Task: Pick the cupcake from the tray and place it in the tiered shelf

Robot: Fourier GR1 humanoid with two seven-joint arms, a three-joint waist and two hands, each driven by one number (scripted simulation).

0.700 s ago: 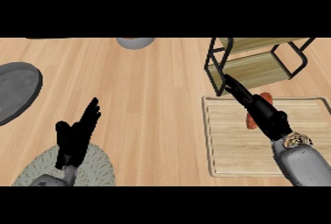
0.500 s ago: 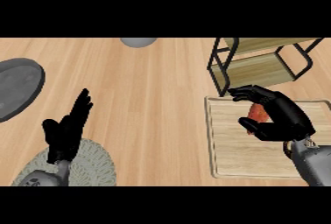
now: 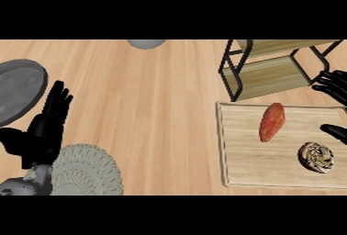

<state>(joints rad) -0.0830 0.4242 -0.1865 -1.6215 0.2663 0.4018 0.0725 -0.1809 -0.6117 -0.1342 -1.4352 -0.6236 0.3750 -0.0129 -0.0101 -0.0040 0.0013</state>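
A: Is there any writing to read?

B: I can't find any words on anything.

A: Where is the cupcake (image 3: 316, 157)?

B: It sits on the tray (image 3: 237, 165), near the tray's right side and low down. It is brown with swirls on top. No hand is touching it.

A: What else is on the tray?

B: A long reddish-orange food (image 3: 271, 121), maybe a sweet potato. It lies up and to the left of the cupcake, a bit apart from it.

A: And the tiered shelf (image 3: 267, 69)?

B: It stands just past the tray's far edge, with black bars and tan boards. Part of it goes out of the top of the view.

A: What is the right hand (image 3: 333, 87) doing?

B: It shows at the right edge, beside the shelf. Its fingers are curled a little and hold nothing. One black finger pokes in lower down, above the cupcake.

A: And the left hand (image 3: 46, 126)?

B: It is at the left, fingers straight and pointing up, holding nothing. It rests by a woven grey-green placemat (image 3: 88, 172). A dark grey plate (image 3: 19, 89) is at the left edge, and a grey bowl (image 3: 146, 43) is at the top.

A: Is there room to move?

B: Yes, the counter (image 3: 156, 105) is bare wood in the middle, between the left hand and the tray.
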